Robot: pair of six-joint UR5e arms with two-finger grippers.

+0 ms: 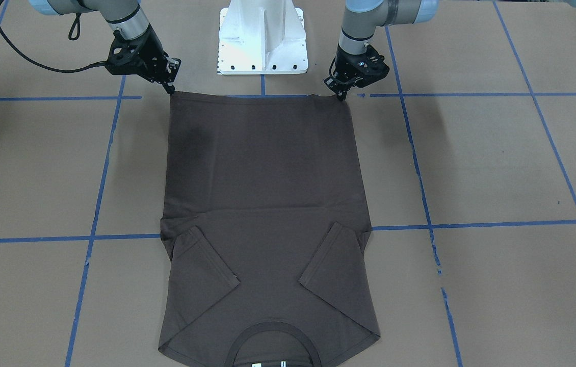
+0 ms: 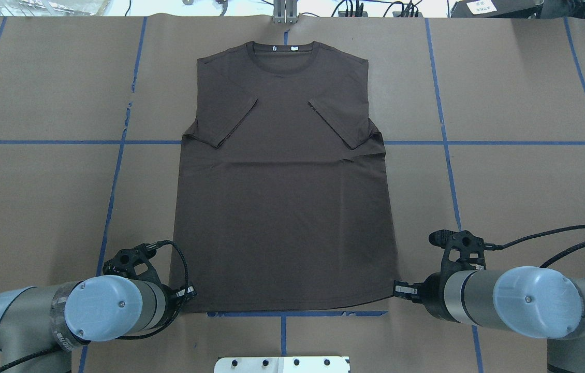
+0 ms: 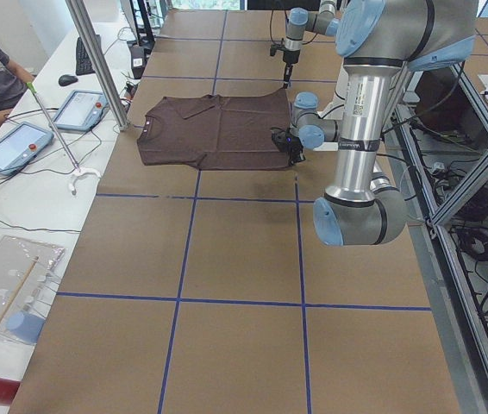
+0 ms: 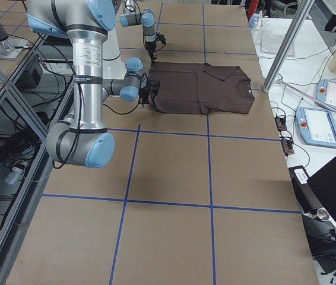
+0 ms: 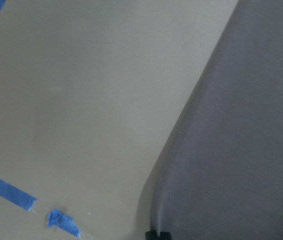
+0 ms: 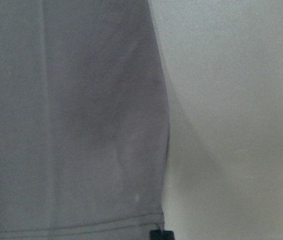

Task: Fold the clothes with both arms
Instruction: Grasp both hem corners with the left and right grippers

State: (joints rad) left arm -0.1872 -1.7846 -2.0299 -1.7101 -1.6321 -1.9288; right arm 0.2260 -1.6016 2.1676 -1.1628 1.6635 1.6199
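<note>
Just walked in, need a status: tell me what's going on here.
A brown T-shirt lies flat on the table, sleeves already folded in. The robot's left gripper and right gripper each sit at a corner of the bottom hem; both have pinched it.

Bare table (image 2: 520, 197) is left wide on both sides of the T-shirt (image 2: 282, 207). Between the left gripper (image 1: 340, 97) and right gripper (image 1: 171, 90), the white pedestal base (image 1: 262, 41) is set; a metal pole (image 3: 97, 65) seems planted beyond the collar (image 1: 270, 325).
</note>
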